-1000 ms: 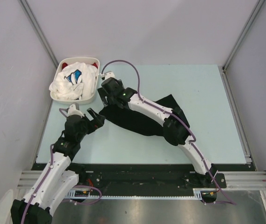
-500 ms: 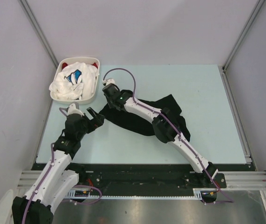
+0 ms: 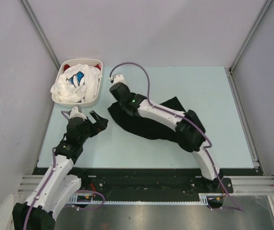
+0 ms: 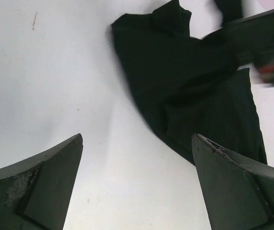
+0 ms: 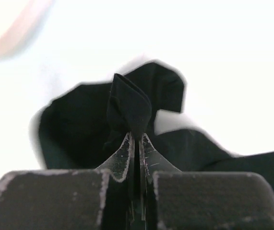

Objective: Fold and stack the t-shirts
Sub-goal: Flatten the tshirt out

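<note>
My right gripper [image 5: 136,138], pinching a fold of the black t-shirt [image 3: 148,125], has just risen and lifted the shirt's left corner off the table [image 3: 218,100], while my left gripper [image 3: 96,120] waits spread beside it, so spreading flat has barely begun.

My left arm [image 3: 60,158] bent at the elbow on the near left, left gripper [image 4: 137,139] spread wide with fingers well apart, my right arm [image 3: 160,112] stretched forward and leftward, wrist tipped down, right gripper [image 5: 137,136] pinched tight on a fold of the black t-shirt [image 5: 129,108]
</note>
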Action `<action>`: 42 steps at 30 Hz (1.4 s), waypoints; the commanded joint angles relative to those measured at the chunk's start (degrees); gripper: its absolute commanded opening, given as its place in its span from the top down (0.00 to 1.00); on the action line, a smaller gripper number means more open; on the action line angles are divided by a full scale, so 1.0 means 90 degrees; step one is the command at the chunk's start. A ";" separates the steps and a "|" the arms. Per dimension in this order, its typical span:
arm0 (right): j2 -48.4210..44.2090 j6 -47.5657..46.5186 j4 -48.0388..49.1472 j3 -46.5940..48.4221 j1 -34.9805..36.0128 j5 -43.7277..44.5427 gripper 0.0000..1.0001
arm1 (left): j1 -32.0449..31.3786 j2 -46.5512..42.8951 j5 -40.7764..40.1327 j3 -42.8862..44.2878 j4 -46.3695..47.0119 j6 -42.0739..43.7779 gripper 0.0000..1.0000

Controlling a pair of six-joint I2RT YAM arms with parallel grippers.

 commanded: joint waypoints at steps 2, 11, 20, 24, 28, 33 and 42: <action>-0.3001 -0.0580 0.0504 -0.0395 0.0142 0.1116 1.00 | 0.0050 -0.0202 0.0161 -0.0098 0.0198 0.0008 0.00; -0.5865 -0.1008 -0.0288 -0.1378 0.0815 0.3193 1.00 | 0.0050 -0.0349 0.0805 0.0078 0.0364 -0.0247 0.00; -0.7421 0.1418 -0.3524 -0.3070 -0.0457 0.3584 1.00 | 0.0050 -0.0310 0.1011 0.0420 0.0384 -0.0236 0.00; -0.7197 0.2689 -0.4351 -0.4105 -0.1536 0.2758 1.00 | 0.0021 -0.0271 0.1089 0.0352 0.0394 -0.0159 0.00; -0.7381 0.2285 -0.3836 -0.4302 -0.1460 0.2652 0.18 | 0.0011 -0.0300 0.1069 0.0215 0.0461 -0.0110 0.00; -0.7539 0.1813 -0.3014 -0.4272 -0.1392 0.1880 0.00 | -0.0008 -0.0202 0.1148 0.0215 0.0520 -0.0061 0.00; -0.5948 0.1695 -0.2605 -0.4447 -0.1673 0.1850 0.00 | -0.0301 0.0539 0.1157 0.0166 0.1047 -0.0012 0.00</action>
